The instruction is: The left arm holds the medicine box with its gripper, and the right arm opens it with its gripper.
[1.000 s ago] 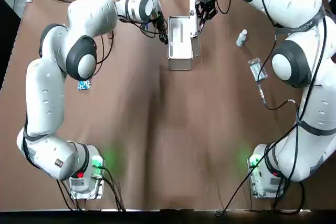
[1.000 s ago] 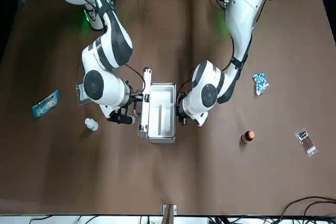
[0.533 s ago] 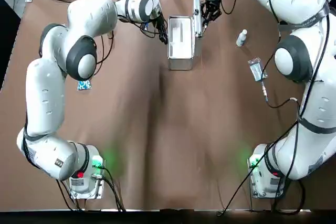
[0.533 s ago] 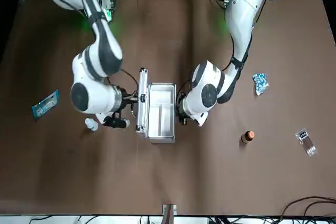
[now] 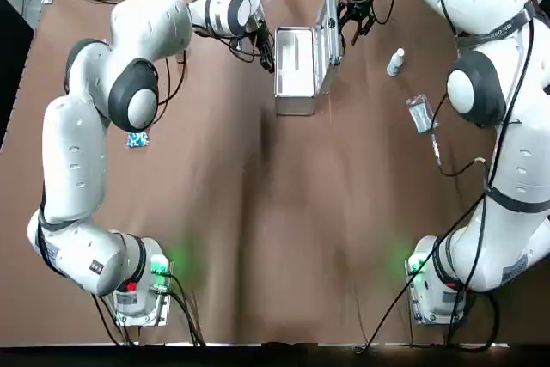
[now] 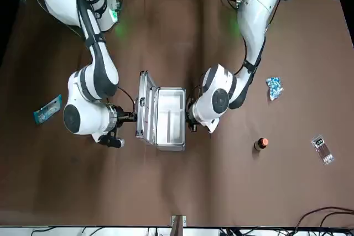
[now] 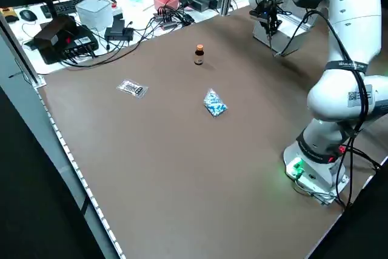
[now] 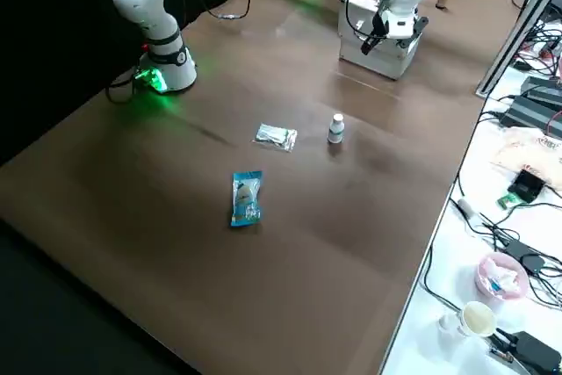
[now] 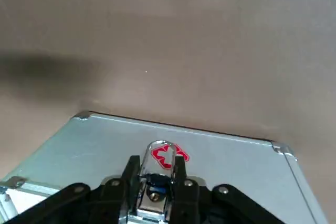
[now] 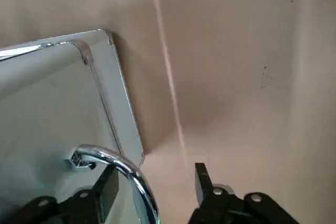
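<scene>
The medicine box (image 5: 294, 75) sits on the table (image 5: 284, 212), its lid (image 5: 328, 27) now swung past upright, so opening looks nearly done. The left claw (image 5: 268, 56) clamps the box's latch side. The right claw (image 5: 351, 19), fingers spread around the handle (image 10: 118, 166), is just outside the lid.

top overhead | front opposite | sides raised | wrists close | shared: box (image 5: 295, 66)

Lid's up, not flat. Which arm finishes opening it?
Right. The right gripper has the handle on the lid between its jaws; the left gripper is clamped on the medicine box, bracing it.
</scene>
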Motion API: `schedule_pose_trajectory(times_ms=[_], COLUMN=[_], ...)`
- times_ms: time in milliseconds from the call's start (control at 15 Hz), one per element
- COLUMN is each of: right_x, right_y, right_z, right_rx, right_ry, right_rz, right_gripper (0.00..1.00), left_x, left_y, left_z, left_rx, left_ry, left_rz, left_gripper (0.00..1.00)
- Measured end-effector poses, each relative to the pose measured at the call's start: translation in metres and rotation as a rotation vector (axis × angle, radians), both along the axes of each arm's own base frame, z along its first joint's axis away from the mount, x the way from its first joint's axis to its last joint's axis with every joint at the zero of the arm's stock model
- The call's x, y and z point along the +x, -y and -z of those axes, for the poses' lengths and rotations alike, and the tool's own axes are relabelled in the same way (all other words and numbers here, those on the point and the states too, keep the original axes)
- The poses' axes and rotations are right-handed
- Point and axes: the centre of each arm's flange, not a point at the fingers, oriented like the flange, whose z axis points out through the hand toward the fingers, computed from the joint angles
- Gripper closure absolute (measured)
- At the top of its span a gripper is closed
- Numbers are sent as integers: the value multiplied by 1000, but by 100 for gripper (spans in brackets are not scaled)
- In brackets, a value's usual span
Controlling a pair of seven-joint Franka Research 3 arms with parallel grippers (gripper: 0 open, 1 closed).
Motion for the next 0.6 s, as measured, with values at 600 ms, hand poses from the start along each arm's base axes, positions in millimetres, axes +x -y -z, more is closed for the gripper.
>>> schedule_pose_trajectory(times_ms=[600], right_x=[11], right_y=[40], right_z=[6], right_rx=[15], right_ry=[-3], right_rz=[-12], right_gripper=[2], left_x=[0], left_y=[0], left_z=[0], left_rx=[0], left_ry=[0], left_rz=[0], left_gripper=[69])
